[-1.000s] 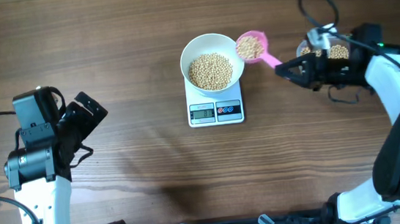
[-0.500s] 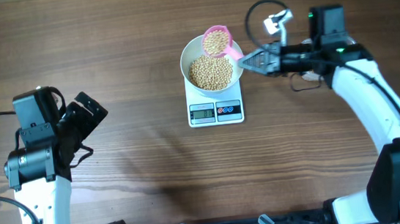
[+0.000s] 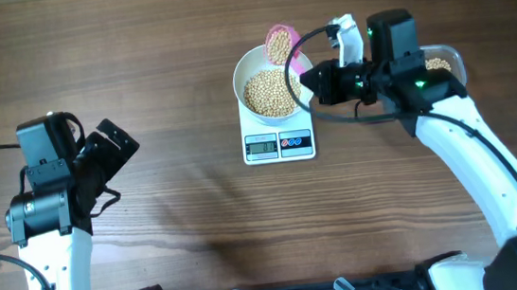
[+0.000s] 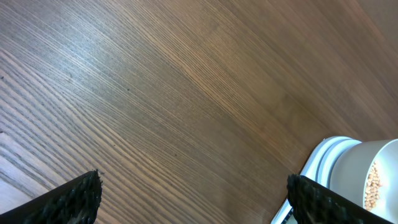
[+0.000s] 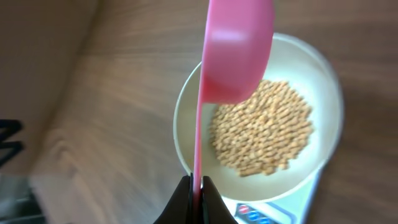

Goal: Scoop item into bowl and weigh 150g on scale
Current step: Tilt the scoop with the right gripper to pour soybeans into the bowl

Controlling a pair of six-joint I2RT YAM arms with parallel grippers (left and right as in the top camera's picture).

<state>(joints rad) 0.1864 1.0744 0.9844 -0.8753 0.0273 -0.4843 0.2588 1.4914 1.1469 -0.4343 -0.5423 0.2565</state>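
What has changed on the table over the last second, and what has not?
The right gripper, shut on the pink scoop, carried it left from beside the bowl to over its far rim and tilted it. The left gripper, bowl and scale stayed put.

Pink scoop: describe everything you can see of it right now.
The pink scoop looks like smooth plastic: a round cup on a thin, flat handle. The right gripper is shut on the handle's end. The cup hangs tilted over the rim of the white bowl, with beans inside. Whether it touches the bowl is unclear.
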